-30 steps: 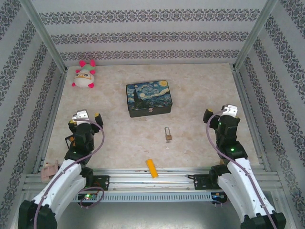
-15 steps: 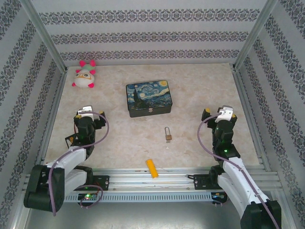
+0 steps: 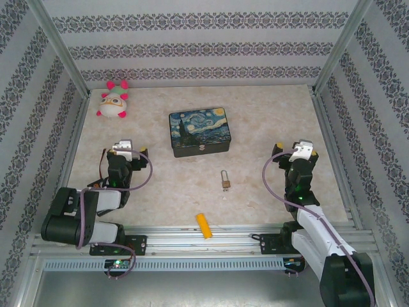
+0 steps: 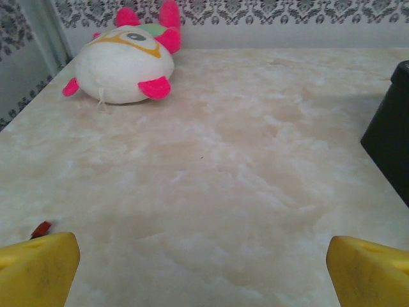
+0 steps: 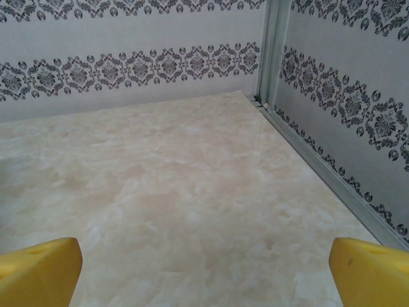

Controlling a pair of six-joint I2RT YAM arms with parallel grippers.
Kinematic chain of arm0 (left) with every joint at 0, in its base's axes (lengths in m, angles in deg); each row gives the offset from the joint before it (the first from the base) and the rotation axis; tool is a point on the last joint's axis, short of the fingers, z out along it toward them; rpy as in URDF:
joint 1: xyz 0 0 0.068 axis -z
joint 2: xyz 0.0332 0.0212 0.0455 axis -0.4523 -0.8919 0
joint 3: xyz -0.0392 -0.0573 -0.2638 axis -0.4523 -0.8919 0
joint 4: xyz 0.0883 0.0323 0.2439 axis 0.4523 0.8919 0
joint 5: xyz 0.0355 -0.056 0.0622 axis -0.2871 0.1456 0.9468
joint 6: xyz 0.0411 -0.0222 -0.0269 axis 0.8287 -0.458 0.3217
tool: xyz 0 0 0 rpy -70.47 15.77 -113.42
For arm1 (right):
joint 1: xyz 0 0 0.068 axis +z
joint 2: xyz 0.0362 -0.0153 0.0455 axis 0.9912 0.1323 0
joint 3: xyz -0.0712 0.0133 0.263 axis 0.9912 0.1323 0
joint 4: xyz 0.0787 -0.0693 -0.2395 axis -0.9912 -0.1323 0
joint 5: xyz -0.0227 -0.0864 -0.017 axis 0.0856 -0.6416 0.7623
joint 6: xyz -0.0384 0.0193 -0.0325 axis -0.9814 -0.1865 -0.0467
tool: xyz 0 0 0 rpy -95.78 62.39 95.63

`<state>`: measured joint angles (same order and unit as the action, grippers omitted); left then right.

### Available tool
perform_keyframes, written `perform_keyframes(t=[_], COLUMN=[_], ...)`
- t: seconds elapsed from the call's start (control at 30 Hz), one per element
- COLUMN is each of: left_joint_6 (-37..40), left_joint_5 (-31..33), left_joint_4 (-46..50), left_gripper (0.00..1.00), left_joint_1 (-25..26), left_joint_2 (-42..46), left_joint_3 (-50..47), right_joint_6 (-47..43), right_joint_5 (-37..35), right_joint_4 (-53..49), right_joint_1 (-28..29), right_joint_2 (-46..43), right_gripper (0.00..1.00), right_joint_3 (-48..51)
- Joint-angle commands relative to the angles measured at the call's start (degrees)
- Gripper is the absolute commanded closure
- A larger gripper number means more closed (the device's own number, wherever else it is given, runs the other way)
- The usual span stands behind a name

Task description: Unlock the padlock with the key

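Note:
The small brass padlock (image 3: 225,180) with its thin silver shackle lies on the marble table, between the two arms and in front of the painted box. The key is out of view. My left gripper (image 3: 126,151) is low over the table, well to the left of the padlock. Its yellow fingertips (image 4: 35,268) stand wide apart, and the gripper (image 4: 203,272) is open over bare table. My right gripper (image 3: 295,150) is well to the right of the padlock. It (image 5: 204,272) is also open, with nothing between its yellow fingertips (image 5: 38,268).
A painted box (image 3: 200,132) stands behind the padlock; its dark corner (image 4: 393,137) is ahead and right of the left gripper. A white and pink plush toy (image 3: 114,101) lies at the back left. A yellow-orange block (image 3: 204,225) lies at the near edge. Patterned walls enclose the table.
Both arms have moved down a little. The left gripper has shifted a little to the right, the right gripper a little back. Both grippers stayed open.

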<state>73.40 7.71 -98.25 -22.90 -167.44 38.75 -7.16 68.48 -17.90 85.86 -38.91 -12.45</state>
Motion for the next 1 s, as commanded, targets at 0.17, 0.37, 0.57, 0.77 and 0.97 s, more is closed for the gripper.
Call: perform_keyframes(t=[0.17, 0.37, 0.57, 0.77, 0.97], left_joint_6=[2.9, 1.1, 3.3, 0.1, -1.5], left_joint_5=[-6.0, -10.2, -23.7, -22.6, -16.5], left_joint_4=[-23.6, -24.6, -0.6, -2.9, -3.4], left_gripper=[0.01, 0.01, 0.01, 0.01, 0.01], left_joint_1=[-1.8, -4.2, -6.5, -8.8, -8.5], left_joint_2=[-14.4, -14.7, -11.4, -12.2, -12.0], left_joint_3=[-1.1, -1.6, 8.8, 8.3, 7.7], right_joint_6=[0.2, 0.6, 1.7, 3.0, 2.4], right_joint_5=[3.0, 3.4, 4.9, 6.0, 7.3], right_joint_4=[7.3, 8.6, 10.5, 13.7, 17.1], right_joint_1=[-2.1, -2.9, -3.5, -3.7, -3.9], right_joint_2=[3.4, 3.3, 5.2, 9.6, 14.8], right_gripper=[0.02, 0.02, 0.02, 0.02, 0.02], right_joint_3=[1.2, 1.6, 1.7, 1.4, -0.4])
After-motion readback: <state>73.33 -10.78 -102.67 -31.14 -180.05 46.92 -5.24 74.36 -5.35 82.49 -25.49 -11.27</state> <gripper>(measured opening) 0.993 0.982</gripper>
